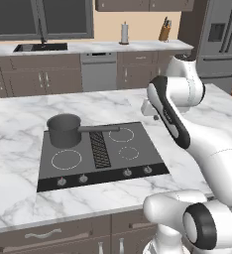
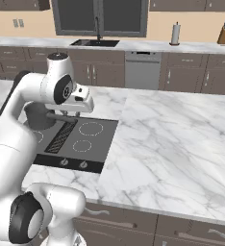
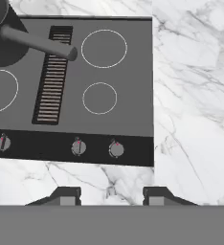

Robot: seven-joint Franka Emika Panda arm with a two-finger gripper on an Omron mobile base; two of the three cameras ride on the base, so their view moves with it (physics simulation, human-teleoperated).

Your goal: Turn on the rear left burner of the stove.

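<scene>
**Rear left burner hidden under the saucepan: risk of the wrong knob**

Rear left burner lies at the stove's far left corner, covered by a grey saucepan. The tool hovers above the near marble bench, fingers apart, holding nothing. Four alike knobs line the black front strip; picking a neighbour would light another zone, and the pan's long handle could be bumped. Behind stand a sink, dishwasher and fridge.

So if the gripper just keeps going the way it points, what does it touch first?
Probably the stove. The gripper is open and looks down on its right half, near the small ring above the right-hand knobs. Nothing lies between, though depth is hard to judge.
</scene>
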